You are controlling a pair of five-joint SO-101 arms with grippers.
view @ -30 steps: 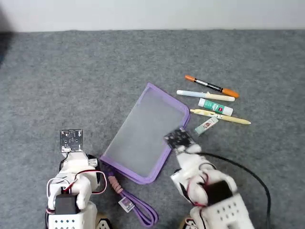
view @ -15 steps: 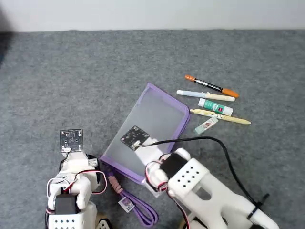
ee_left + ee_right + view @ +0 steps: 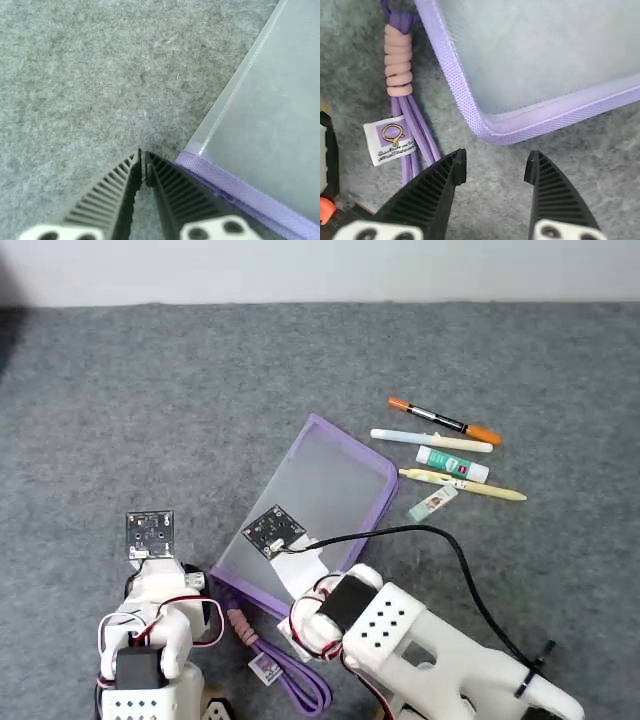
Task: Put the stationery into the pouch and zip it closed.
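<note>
my right gripper has its jaws spread apart with nothing between them. it hangs just over a rounded corner of the pouch, beside the purple strap and its pink coil. i judge it sits there to find the zip end, since the pouch lies flat and looks closed. my left gripper has its jaws pressed together on nothing, low over the grey carpet just beside another pouch corner, probably ready to pin that edge. the stationery lies near the pouch's other side, none of it inside. i count five pieces: an orange-capped marker, a pale pen, a glue stick, a yellow pen and a small tag-like piece. there is one pouch and one strap.
</note>
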